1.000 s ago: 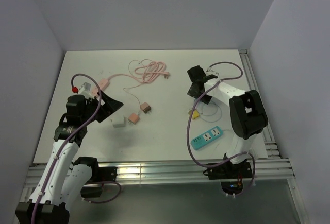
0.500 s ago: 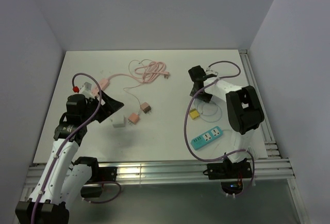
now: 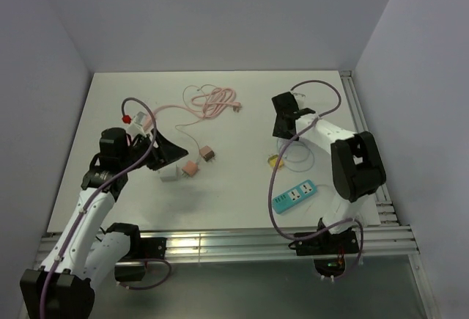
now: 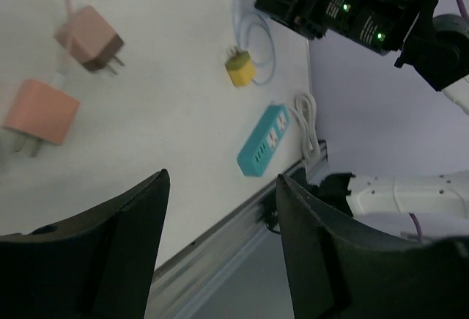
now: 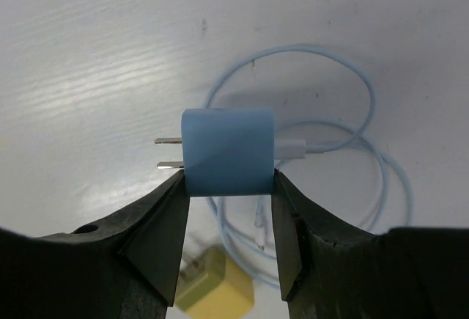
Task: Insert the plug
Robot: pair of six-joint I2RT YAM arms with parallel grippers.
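Blue first: found the plug (image 5: 228, 150) clamped by its sides between the jaws of the right gripper (image 5: 229, 180), two flat prongs bare and pointing left in the wrist view; could not pick it out from above, masked by the gripper's own body. Could not tell how high it hung over the table (image 3: 234, 209). Traced its pale cable (image 5: 311, 149) looping on the surface beneath; lost part of a yellow adapter (image 5: 216, 290) to the dark fingers and the bottom edge of that view.

Saw the left gripper (image 4: 220, 187) with jaws wide apart and nothing between them — only two black finger shapes, cropped at the bottom.

Made out the teal power strip (image 3: 294, 196) near the front rail (image 3: 220, 240), well apart from the plug; could see its white sockets from above. Noted two pink adapters (image 3: 190, 166) and a white one (image 3: 169, 174) just beside the left gripper, a pink cable coil (image 3: 214, 103) farther back; found bare table between those and the strip — open room on its left side.
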